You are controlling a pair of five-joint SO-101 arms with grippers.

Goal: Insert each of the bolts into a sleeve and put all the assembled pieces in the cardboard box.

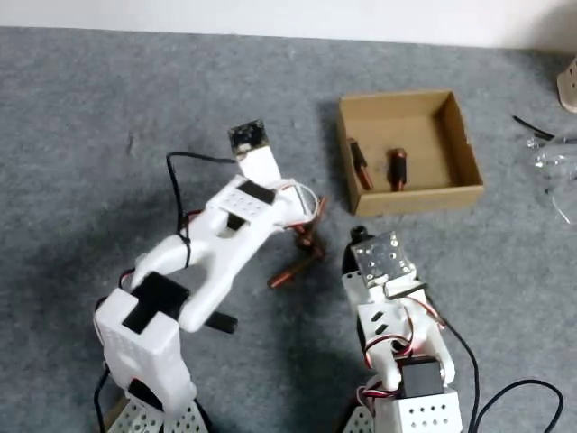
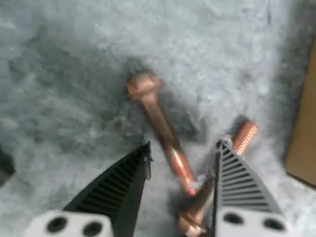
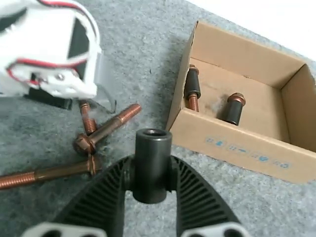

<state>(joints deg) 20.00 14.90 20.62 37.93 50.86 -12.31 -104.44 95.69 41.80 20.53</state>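
Grey mat (image 1: pixel 90 108): work surface, with both arms reaching in from its near edge.

Cardboard box (image 1: pixel 424 198): sat at the far right of the mat, open top. It held two assembled pieces, each a bolt in a dark sleeve, one by the wall nearest the arms (image 1: pixel 361 167) and one nearer the middle (image 1: pixel 398 170). That part judged done.

Left gripper (image 2: pixel 182 158): hung low over the loose bolts between the arms and the box. Jaws wide apart, closed on nothing. One long bolt (image 2: pixel 160 131) lay between them and a second bolt (image 2: pixel 244 136) ran alongside one finger.

Right gripper (image 3: pixel 150 173): clamped on a black sleeve (image 3: pixel 152 148), held upright with its bore open and no bolt in it, just short of the box's front wall.

Loose bolts: three counted on the mat in the right wrist view, two crossing at their heads (image 3: pixel 106 128) (image 3: pixel 49 173) and a shorter-looking one (image 3: pixel 88 118) partly under the left arm.

Judgement: two of five bolts finished; three to sleeve and box.
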